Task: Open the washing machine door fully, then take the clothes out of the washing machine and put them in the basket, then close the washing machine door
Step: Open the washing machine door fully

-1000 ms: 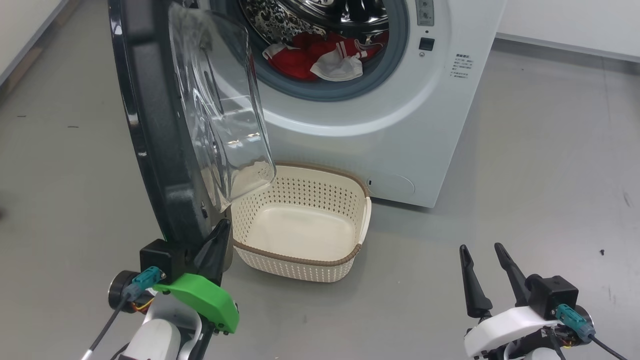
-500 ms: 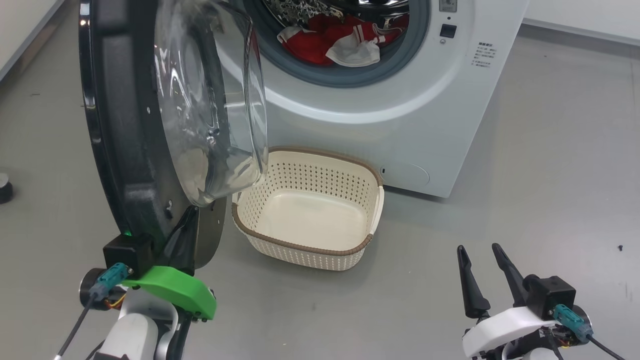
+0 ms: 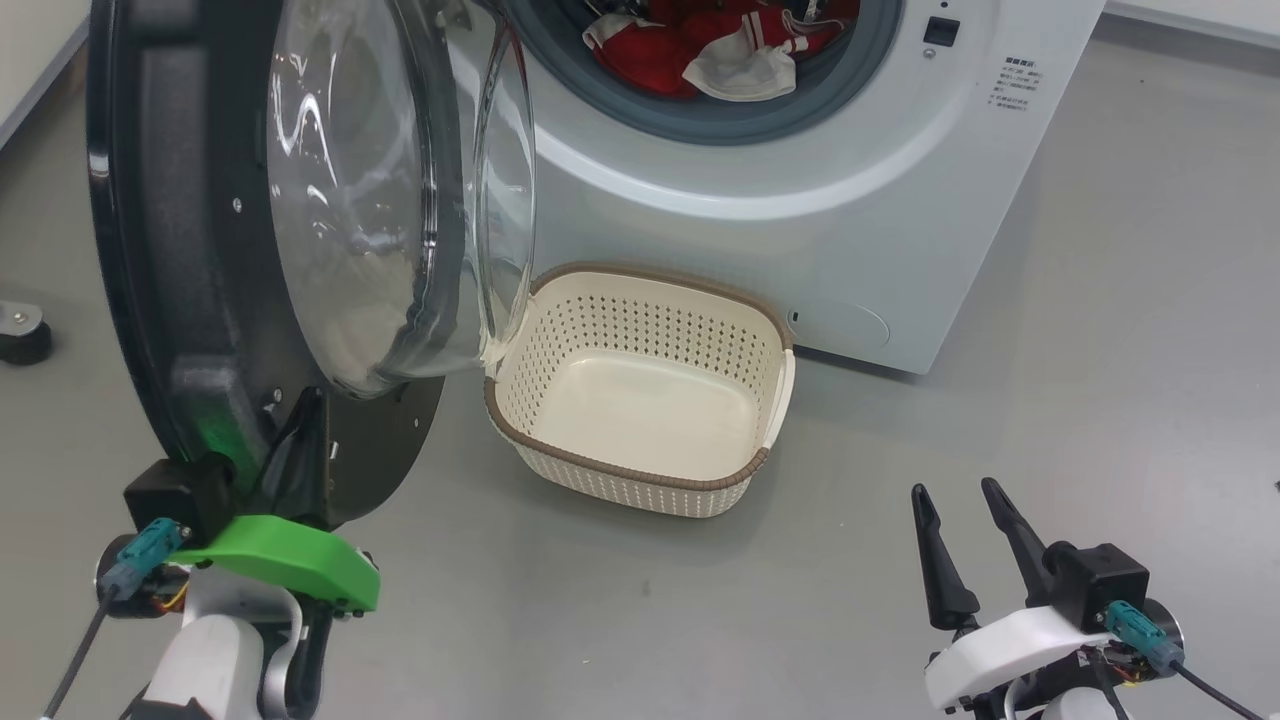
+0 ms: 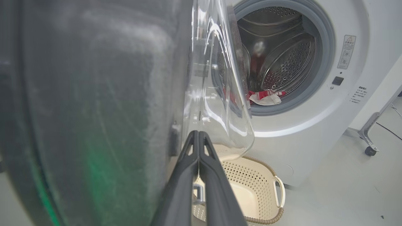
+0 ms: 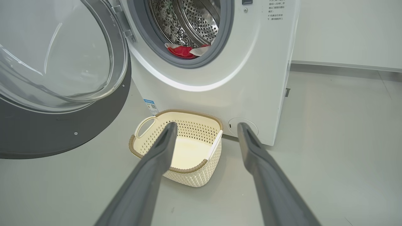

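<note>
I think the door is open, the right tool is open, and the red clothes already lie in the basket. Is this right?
Not quite: the head view shows the basket empty; the red clothes lie inside the washing machine. The rest is right.

Grey floor (image 3: 1100, 420), faintly scuffed. Small black caster (image 3: 22, 335) at far left. Metal leg (image 4: 372, 131) on a wheel, near a thin cable (image 4: 389, 131).
</note>
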Motion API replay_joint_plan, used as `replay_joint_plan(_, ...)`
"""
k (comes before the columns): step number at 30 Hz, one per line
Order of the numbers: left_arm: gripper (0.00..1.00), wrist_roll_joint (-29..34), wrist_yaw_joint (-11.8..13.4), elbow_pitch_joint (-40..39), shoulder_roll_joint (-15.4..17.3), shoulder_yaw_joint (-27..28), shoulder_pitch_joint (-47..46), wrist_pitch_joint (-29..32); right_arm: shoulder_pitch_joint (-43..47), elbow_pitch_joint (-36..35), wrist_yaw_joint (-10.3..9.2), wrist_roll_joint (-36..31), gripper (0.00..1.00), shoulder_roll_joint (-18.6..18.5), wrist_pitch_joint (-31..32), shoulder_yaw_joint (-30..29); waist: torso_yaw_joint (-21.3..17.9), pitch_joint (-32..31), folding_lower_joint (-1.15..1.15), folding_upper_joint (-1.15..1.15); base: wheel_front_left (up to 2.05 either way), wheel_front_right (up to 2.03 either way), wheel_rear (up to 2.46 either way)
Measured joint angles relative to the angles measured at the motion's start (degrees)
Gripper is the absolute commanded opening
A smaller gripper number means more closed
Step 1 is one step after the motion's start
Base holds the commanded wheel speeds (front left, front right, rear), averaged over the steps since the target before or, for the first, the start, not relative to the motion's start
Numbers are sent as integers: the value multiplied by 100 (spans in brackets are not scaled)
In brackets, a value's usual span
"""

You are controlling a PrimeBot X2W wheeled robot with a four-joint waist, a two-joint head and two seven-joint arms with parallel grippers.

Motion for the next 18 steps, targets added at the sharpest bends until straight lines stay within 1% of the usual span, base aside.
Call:
replay_joint_plan(10, 0, -149, 119, -43, 159, 375, -1, -78, -133, 54, 5, -59, 100, -83, 0, 111, 34, 206, 0, 0, 0, 0, 0)
replay_joint_plan(18, 0, -316, 203, -98, 180, 642, -8, -152, -231, 85, 7, -113, 100, -193, 0, 153, -3, 435, 0, 0, 0, 0, 0)
